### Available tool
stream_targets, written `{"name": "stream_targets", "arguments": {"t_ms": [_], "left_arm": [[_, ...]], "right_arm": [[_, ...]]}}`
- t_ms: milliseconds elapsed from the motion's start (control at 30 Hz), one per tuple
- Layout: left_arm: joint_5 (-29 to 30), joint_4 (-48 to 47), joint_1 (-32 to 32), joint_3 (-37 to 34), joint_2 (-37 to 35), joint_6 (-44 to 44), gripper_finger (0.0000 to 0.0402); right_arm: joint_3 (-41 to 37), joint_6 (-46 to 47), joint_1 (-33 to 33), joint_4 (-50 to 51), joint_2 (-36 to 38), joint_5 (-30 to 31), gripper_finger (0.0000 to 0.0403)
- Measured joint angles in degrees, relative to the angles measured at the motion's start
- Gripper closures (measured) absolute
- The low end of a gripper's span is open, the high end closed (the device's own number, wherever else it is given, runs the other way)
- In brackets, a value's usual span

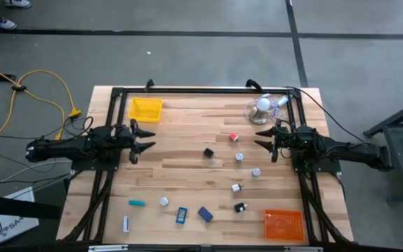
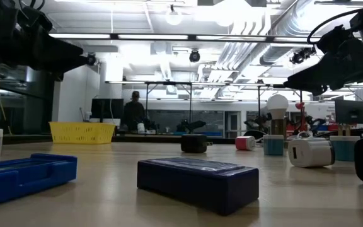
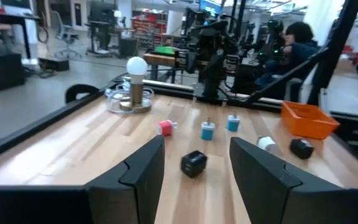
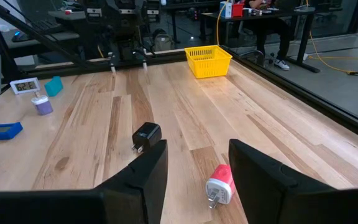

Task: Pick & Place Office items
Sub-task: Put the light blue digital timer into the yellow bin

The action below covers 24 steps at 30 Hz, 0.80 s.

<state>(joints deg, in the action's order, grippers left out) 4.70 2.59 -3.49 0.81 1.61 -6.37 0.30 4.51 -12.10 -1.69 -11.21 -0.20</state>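
Wooden tabletop (image 1: 187, 161) in a lab, black frame around it, office items scattered across the middle and near half, none yet in a tray. Closest to the right arm is the red-and-white bit (image 1: 234, 138): in the right wrist view it (image 4: 219, 185) lies on the wood just ahead of the right gripper (image 4: 197, 174) and nearly on its line, long axis roughly along the reach, red end away and white pronged end toward the fingers. A black bit (image 1: 208, 152) sits further out toward table centre, a little nearer the right arm than the left; in the right wrist view it (image 4: 145, 135) is ahead and off to one side, in the left wrist view (image 3: 194, 164) it shows centred between that arm's fingers but farther off. Remaining pieces — silver-white bits, blue blocks (image 1: 205, 213), a teal stick (image 1: 137, 204) — lie toward the near edge, well apart from both grippers, except two white bits mid-table close to the right gripper. Right gripper (image 1: 270, 139) hovers at the right side, fingers part open, empty. Left gripper (image 1: 141, 138) waits at the left side, likewise part open and empty. Yellow tray (image 1: 145, 109) far left, orange tray (image 1: 284, 225) near right. Judgement: the red-and-white bit is the right arm's easiest pick, needing a short reach forward and down.
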Motion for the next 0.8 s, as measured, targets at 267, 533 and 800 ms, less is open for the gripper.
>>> {"name": "stream_targets", "arguments": {"t_ms": [267, 533, 800], "left_arm": [[3.27, -2.03, 0.18, 5.14, 5.88, 2.49, 0.0225], [3.23, -2.1, 0.79, 12.15, 18.51, 3.06, 0.0225], [2.76, -7.74, 3.57, 19.78, 27.32, 3.08, 0.0225]], "right_arm": [[-0.01, 0.0, 0.0, 0.0, -0.01, -0.01, 0.0245], [-0.01, 0.0, -0.02, 0.0, -0.01, 0.01, 0.0245], [0.0, 0.02, 0.0, 0.01, -0.01, -0.01, 0.0245]]}}
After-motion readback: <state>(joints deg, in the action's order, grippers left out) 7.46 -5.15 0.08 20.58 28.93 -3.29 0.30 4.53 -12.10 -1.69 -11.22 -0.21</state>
